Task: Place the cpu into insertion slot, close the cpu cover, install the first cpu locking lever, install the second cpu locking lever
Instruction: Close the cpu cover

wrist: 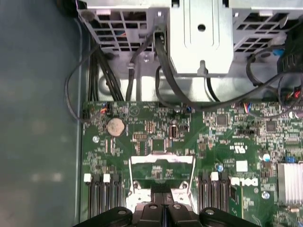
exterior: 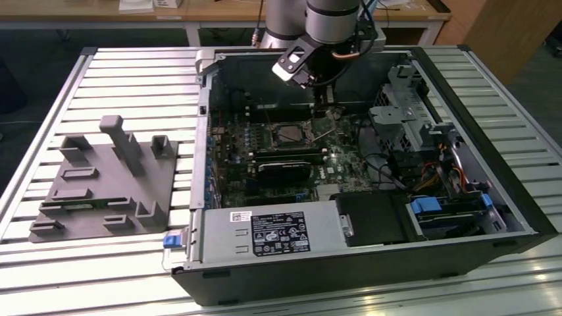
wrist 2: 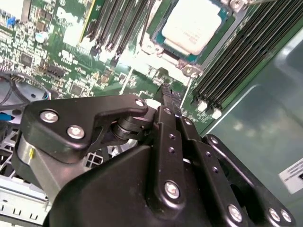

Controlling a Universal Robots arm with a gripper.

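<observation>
The cpu (wrist 2: 194, 23), a flat square with a silvery top, lies in the insertion slot (exterior: 288, 133) on the green board. Its green edge is uncovered. The cpu cover (wrist: 161, 160), a thin silvery frame with a window, stands raised at the slot's side. My gripper (wrist: 163, 197) hangs just above that raised frame, its black fingers (wrist 2: 165, 92) pressed together with only a thin seam between them. They do not pinch the frame's edge. In the exterior view the gripper (exterior: 327, 104) is inside the case, just to the exterior view's right of the slot.
Black memory slots (wrist 2: 236, 61) flank the socket. A metal drive cage (wrist: 201, 33) with black cables stands beyond it, the case wall (wrist 2: 255, 123) close by. A long black card (exterior: 285, 164) and the power supply (exterior: 272, 230) lie nearer. A grey fixture block (exterior: 105, 181) sits on the table.
</observation>
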